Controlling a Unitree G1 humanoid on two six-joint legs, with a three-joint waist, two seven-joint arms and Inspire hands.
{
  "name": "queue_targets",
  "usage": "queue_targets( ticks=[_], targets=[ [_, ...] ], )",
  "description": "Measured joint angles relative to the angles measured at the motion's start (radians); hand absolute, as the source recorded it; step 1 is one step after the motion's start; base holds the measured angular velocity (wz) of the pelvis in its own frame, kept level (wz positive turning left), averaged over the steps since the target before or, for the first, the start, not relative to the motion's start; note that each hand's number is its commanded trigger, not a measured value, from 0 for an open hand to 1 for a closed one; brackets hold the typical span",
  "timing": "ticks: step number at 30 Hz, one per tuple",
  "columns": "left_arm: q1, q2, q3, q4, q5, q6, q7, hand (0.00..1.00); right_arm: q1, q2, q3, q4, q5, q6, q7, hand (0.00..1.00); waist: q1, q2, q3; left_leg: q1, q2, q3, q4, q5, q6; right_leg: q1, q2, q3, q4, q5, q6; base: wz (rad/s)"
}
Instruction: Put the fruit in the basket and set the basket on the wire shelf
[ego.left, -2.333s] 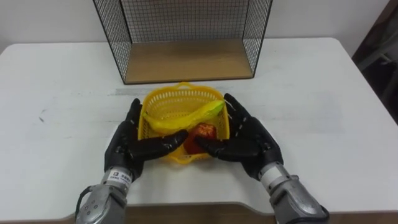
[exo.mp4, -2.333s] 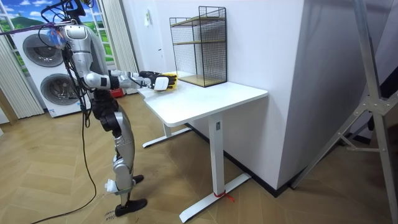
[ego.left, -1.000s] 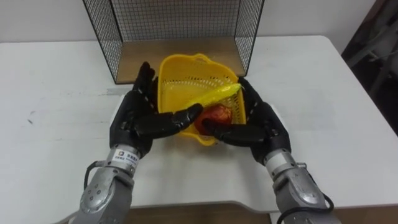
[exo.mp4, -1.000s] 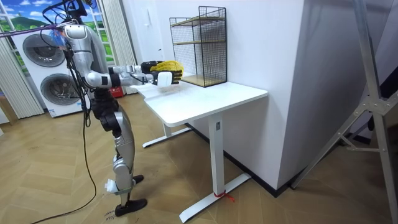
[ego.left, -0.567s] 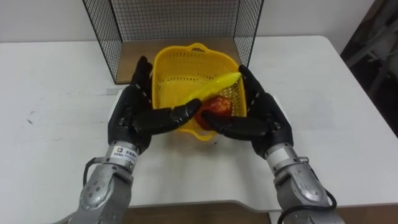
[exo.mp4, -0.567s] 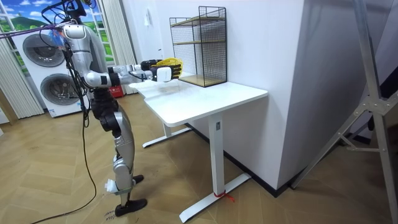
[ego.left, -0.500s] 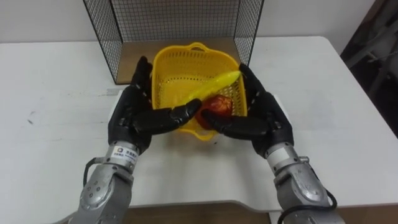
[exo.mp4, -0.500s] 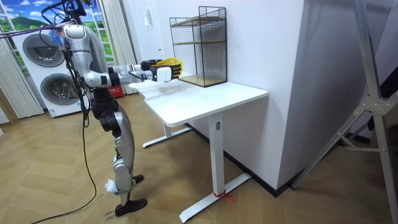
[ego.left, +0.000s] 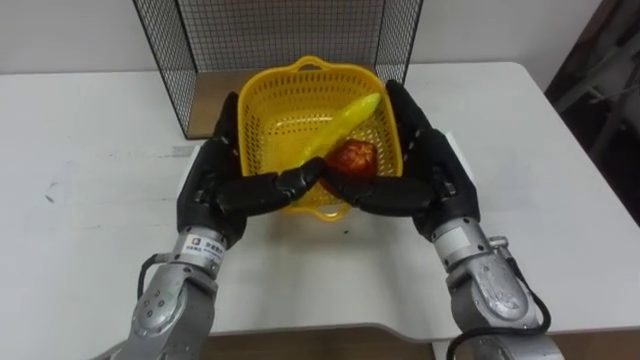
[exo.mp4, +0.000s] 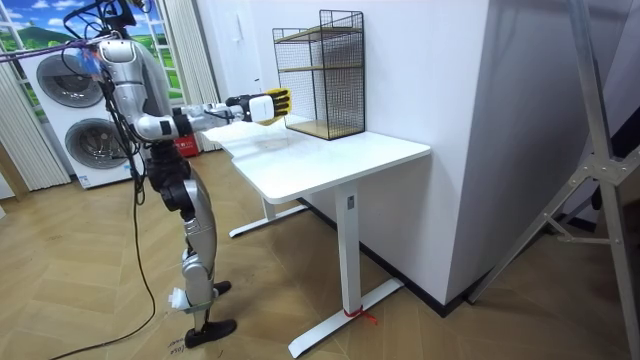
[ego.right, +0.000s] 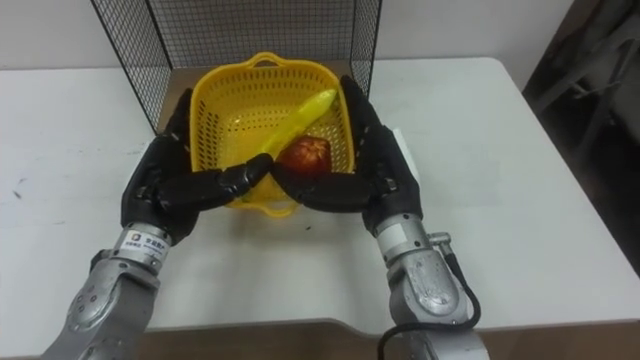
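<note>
A yellow plastic basket (ego.left: 292, 105) hangs above the white table (ego.left: 90, 200), at the open front of the black wire shelf (ego.left: 280, 30). In it lie a yellow banana (ego.left: 335, 130) and a red apple (ego.left: 352, 158). My left hand (ego.left: 215, 190) lies flat against the basket's left wall and my right hand (ego.left: 435, 180) against its right wall. Their fingers are straight, and the thumbs meet over the near rim. In the room view the basket (exo.mp4: 272, 103) is held out at arm's length just before the shelf (exo.mp4: 320, 75).
The shelf's wooden bottom board (ego.left: 205, 95) shows beside the basket, with mesh side walls left and right of the opening. I stand at the table's end on the room view's left. Two washing machines (exo.mp4: 60, 90) stand behind me.
Both hands have lifted the basket off the table and carried it forward to the mouth of the wire shelf. The fruit has stayed inside.
</note>
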Motion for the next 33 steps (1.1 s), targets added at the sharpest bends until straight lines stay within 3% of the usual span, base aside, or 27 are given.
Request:
queue_targets(
  ticks=[4, 7, 9, 12, 13, 14, 15, 17, 18, 19, 20, 23, 27, 28, 30, 32, 33],
  targets=[
    [0.005, 0.001, 0.002, 0.001, -0.001, 0.0, 0.001, 0.0, 0.004, -0.004, -0.001, 0.004, -0.004, 0.0, 0.004, 0.0, 0.024, 0.0, 0.002, -0.021, 0.025, 0.018, 0.064, -0.025, -0.009, -0.015, 0.015, -0.001, 0.042, -0.006, -0.008, -0.14],
    [0.005, 0.007, 0.008, 0.01, 0.002, 0.0, -0.001, 0.0, 0.014, -0.008, 0.007, 0.006, 0.024, 0.0, 0.016, 0.0, 0.044, -0.001, 0.0054, -0.067, 0.052, 0.018, 0.196, -0.077, -0.022, -0.043, 0.026, -0.002, 0.12, -0.06, -0.027, -0.06],
    [0.005, 0.006, 0.015, 0.025, -0.002, 0.003, -0.001, 0.0, 0.015, -0.008, 0.009, 0.019, 0.023, 0.0, 0.022, 0.0, 0.05, -0.008, 0.0067, -0.123, 0.065, 0.019, 0.329, -0.081, -0.024, -0.073, 0.023, 0.009, 0.197, -0.111, -0.037, -0.02],
    [0.006, 0.012, 0.022, 0.026, 0.003, 0.002, -0.002, 0.0, 0.015, -0.009, 0.015, 0.02, 0.026, 0.0, 0.023, 0.0, 0.05, -0.006, 0.0071, -0.179, 0.082, 0.016, 0.416, -0.063, -0.032, -0.069, 0.021, 0.008, 0.222, -0.124, -0.052, 0.1],
    [0.007, 0.013, 0.023, 0.027, 0.003, 0.002, -0.002, 0.0, 0.016, -0.011, 0.018, 0.02, 0.028, 0.0, 0.023, 0.0, 0.051, -0.014, 0.0091, -0.193, 0.079, 0.011, 0.427, -0.058, -0.037, -0.069, 0.016, 0.008, 0.224, -0.126, -0.056, 0.26],
    [0.008, 0.012, 0.019, 0.026, -0.002, 0.002, -0.004, 0.0, 0.015, -0.016, 0.015, 0.02, 0.052, 0.0, 0.023, 0.0, 0.04, -0.017, 0.0052, -0.225, 0.05, -0.023, 0.352, -0.058, -0.046, -0.073, 0.006, -0.004, 0.22, -0.128, -0.06, 0.23],
    [0.007, 0.009, 0.016, 0.026, -0.002, 0.002, -0.007, 0.0, 0.014, -0.025, 0.006, 0.02, 0.066, 0.0, 0.023, 0.0, 0.039, -0.018, 0.006, -0.242, 0.046, -0.029, 0.299, -0.049, -0.046, -0.077, 0.004, -0.006, 0.218, -0.128, -0.06, 0.11],
    [0.011, 0.007, 0.01, 0.026, 0.003, 0.002, -0.019, 0.0, 0.018, -0.051, 0.003, 0.027, 0.077, 0.008, 0.025, 0.0, 0.045, -0.012, -0.0005, -0.281, 0.031, -0.031, 0.162, 0.093, -0.025, -0.071, -0.006, -0.005, 0.221, -0.136, -0.042, -0.16],
    [0.011, 0.008, 0.01, 0.026, 0.006, 0.002, -0.019, 0.0, 0.019, -0.054, 0.003, 0.027, 0.076, 0.01, 0.028, 0.0, 0.044, -0.011, -0.0044, -0.276, 0.027, -0.031, 0.15, 0.118, -0.018, -0.071, -0.008, -0.005, 0.221, -0.139, -0.036, 0.0],
    [0.009, 0.012, 0.012, 0.023, 0.008, 0.002, -0.019, 0.0, 0.019, -0.054, 0.002, 0.026, 0.074, 0.012, 0.035, 0.0, 0.041, -0.018, -0.0193, -0.261, 0.01, -0.029, 0.132, 0.135, -0.004, -0.072, -0.02, -0.002, 0.221, -0.147, -0.024, 0.0],
    [0.001, 0.02, 0.011, 0.021, 0.004, 0.002, -0.019, 0.0, 0.015, -0.053, -0.001, 0.021, 0.074, 0.012, 0.039, 0.0, 0.04, -0.037, -0.0193, -0.251, -0.004, -0.023, 0.123, 0.137, 0.008, -0.069, -0.034, -0.003, 0.221, -0.151, -0.018, 0.0],
    [0.0, 0.031, 0.011, 0.02, 0.001, 0.002, -0.019, 0.0, 0.01, -0.047, -0.002, 0.018, 0.076, 0.011, 0.042, 0.0, 0.036, -0.056, -0.0126, -0.247, -0.016, -0.017, 0.146, 0.114, 0.017, -0.046, -0.042, -0.005, 0.197, -0.152, -0.01, 0.0],
    [-0.001, 0.027, 0.004, 0.02, 0.003, -0.004, -0.019, 0.0, 0.008, -0.046, -0.001, 0.013, 0.054, 0.011, 0.043, 0.0, 0.035, -0.049, -0.0049, -0.254, -0.027, -0.01, 0.183, 0.066, 0.027, -0.037, -0.057, -0.008, 0.202, -0.165, 0.01, -0.01],
    [-0.001, 0.03, 0.006, 0.019, 0.003, -0.011, -0.019, 0.0, 0.008, -0.045, -0.002, 0.007, 0.051, 0.01, 0.043, 0.0, 0.039, -0.047, -0.0047, -0.268, -0.039, -0.01, 0.199, 0.047, 0.031, -0.039, -0.064, -0.01, 0.203, -0.176, 0.015, 0.05],
    [-0.001, 0.033, 0.0, 0.019, -0.001, -0.014, -0.019, 0.0, 0.008, -0.046, -0.003, 0.002, 0.063, 0.009, 0.04, 0.0, 0.032, -0.054, -0.0002, -0.273, -0.06, -0.007, 0.219, 0.025, 0.045, -0.043, -0.096, -0.015, 0.23, -0.206, 0.028, 0.16],
    [-0.002, 0.026, -0.005, 0.019, 0.0, -0.015, -0.019, 0.0, 0.006, -0.048, -0.003, -0.001, 0.066, 0.004, 0.027, 0.0, 0.027, -0.054, -0.0015, -0.274, -0.082, 0.006, 0.253, -0.01, 0.066, -0.046, -0.128, -0.016, 0.291, -0.235, 0.057, 0.08],
    [-0.003, 0.024, -0.004, 0.019, 0.001, -0.017, -0.019, 0.0, 0.005, -0.047, 0.0, -0.001, 0.063, -0.002, 0.018, 0.0, 0.029, -0.05, -0.002, -0.272, -0.09, 0.015, 0.267, -0.025, 0.078, -0.064, -0.144, -0.011, 0.355, -0.235, 0.06, -0.04]
  ],
)
